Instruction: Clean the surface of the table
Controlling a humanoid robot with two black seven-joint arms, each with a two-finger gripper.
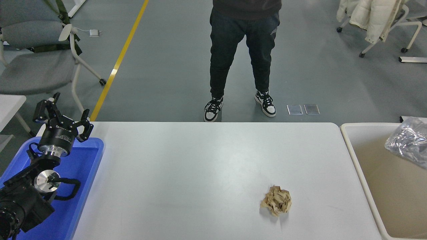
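Note:
The white table surface fills the middle of the head view. A crumpled ball of brown paper lies on it toward the front right. A crinkled silver foil bag shows at the right edge, held above the beige bin. My left gripper is parked over the blue tray at the lower left, open and empty. My right gripper is out of view.
A person in dark trousers and black-and-white shoes stands at the table's far side. Grey chairs stand at the far left. A chair with a cream coat is at the far right.

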